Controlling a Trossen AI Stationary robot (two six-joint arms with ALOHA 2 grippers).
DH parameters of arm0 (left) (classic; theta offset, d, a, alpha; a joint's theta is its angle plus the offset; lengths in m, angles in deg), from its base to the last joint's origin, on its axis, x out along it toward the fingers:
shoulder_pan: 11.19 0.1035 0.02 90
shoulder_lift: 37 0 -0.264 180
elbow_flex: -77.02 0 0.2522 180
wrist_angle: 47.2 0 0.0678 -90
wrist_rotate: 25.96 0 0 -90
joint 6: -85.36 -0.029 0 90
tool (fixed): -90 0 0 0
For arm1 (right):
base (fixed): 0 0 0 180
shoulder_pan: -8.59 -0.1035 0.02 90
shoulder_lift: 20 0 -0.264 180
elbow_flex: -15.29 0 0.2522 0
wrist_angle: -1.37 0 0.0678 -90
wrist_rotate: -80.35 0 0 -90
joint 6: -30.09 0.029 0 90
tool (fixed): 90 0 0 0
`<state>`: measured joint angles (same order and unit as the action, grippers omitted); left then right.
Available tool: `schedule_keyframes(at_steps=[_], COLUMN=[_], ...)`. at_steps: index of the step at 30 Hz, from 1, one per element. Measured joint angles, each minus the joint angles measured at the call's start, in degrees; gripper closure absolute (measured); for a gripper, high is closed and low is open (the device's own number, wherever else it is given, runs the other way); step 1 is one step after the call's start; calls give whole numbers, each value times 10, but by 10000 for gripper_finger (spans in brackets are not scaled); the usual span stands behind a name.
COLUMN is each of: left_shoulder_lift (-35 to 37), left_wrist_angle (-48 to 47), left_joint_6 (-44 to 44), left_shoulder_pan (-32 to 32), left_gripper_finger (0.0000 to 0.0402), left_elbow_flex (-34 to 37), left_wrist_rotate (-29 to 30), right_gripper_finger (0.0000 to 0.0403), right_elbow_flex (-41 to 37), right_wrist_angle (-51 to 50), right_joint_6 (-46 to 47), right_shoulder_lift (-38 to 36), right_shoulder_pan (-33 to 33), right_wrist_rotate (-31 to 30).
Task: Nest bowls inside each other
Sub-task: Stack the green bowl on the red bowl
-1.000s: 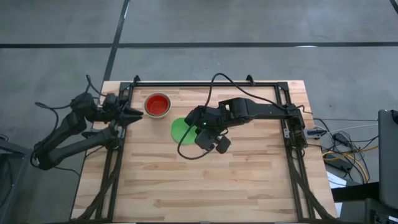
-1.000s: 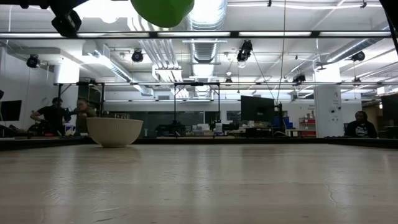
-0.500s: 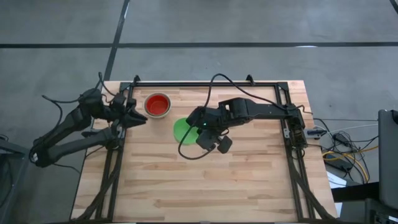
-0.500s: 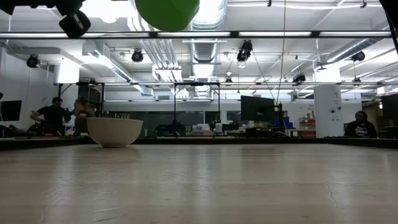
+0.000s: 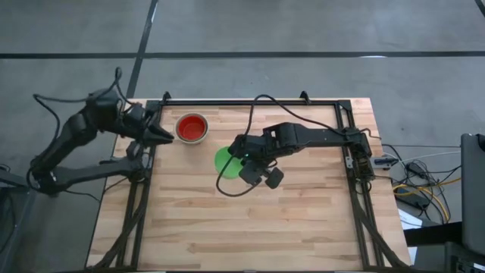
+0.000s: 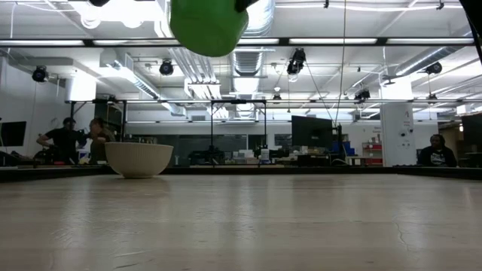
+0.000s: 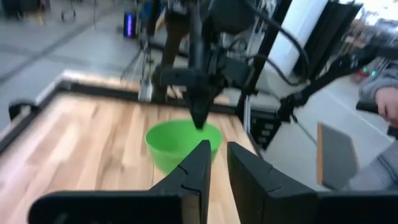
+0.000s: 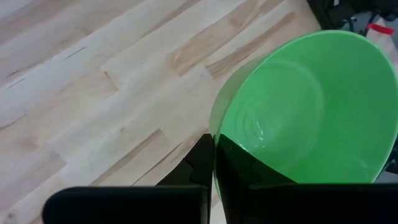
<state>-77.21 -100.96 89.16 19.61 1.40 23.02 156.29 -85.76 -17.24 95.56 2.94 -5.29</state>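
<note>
My right gripper (image 8: 214, 152) is shut on a bright green bowl (image 8: 311, 112), which hangs high over the table's middle (image 5: 223, 160) and shows at the top of the low view (image 6: 207, 26). A red bowl (image 5: 192, 127) sits nested in a whitish-grey bowl (image 6: 138, 159), which stands on its base at the far left of the table. My left gripper (image 7: 217, 165) is raised at the table's left edge (image 5: 165, 136), beside that pair. It points toward the green bowl (image 7: 180, 142), with a narrow gap between its fingers and nothing in it. My right gripper pinches the green bowl's rim (image 8: 213, 127), one finger inside the bowl and one outside. The fingers (image 7: 200, 115) come from above, slanting down. The bowl is lifted clear of the table and tilted, its opening mostly upward.
A black frame (image 5: 250, 102) runs along the table's far edge and down both sides. The near half of the wooden top (image 5: 250, 227) is bare. People sit in the room beyond the table (image 6: 64, 139).
My left gripper has risen at the table's left edge, rolled a little, and its fingers have drawn closer together. The green bowl in my right gripper has sunk a little. The red and whitish bowls have stayed put.
</note>
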Motion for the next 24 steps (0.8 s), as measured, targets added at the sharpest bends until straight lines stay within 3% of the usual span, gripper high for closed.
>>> schedule_keyframes(at_steps=[5, 9, 19, 24], left_shoulder_lift=[-59, -99, -167, -183], left_wrist_angle=[-131, -180, -181, -186], left_joint_6=[-47, -73, -102, -168], left_shoulder_pan=[0, -6, -54, -67], left_gripper_finger=[347, 347, 347, 347], left_elbow_flex=[-77, -110, -108, -126], left_wrist_rotate=[14, 16, 5, -1], right_gripper_finger=[394, 394, 394, 394], right_elbow_flex=[-3, -3, -3, -3], right_wrist_angle=[5, 17, 22, 22], right_joint_6=[-14, -21, -17, -17], right_shoulder_lift=[0, -1, -1, -1], right_shoulder_pan=[0, 0, 3, 5], right_wrist_rotate=[-1, -27, -30, -30])
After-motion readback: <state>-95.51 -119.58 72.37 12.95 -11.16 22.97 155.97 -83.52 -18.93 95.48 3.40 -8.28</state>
